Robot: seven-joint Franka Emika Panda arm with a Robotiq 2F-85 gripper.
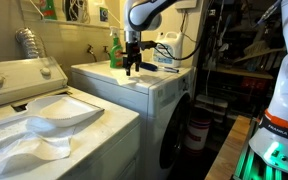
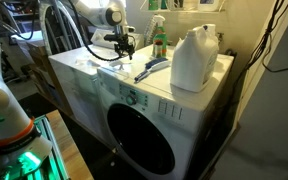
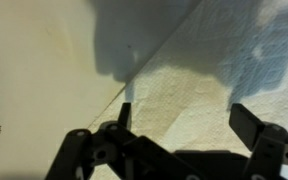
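Observation:
My gripper [image 3: 184,115] is open and empty, pointing down just above a white textured paper towel [image 3: 199,65]. The towel lies flat on the white top of a front-loading machine [image 3: 34,70]. One towel edge runs diagonally under the left finger. In both exterior views the gripper [image 1: 132,68] [image 2: 124,50] hangs over the part of the machine top [image 1: 154,88] [image 2: 99,72] next to the other washer. The towel itself is hard to make out against the white top in the exterior views.
A green bottle [image 1: 115,50] [image 2: 159,42] stands behind the gripper. A large white jug [image 2: 194,58] and a blue object [image 2: 150,69] sit on the machine top. A top-loading washer with white cloth [image 1: 54,118] stands beside it. The round door [image 2: 139,135] faces front.

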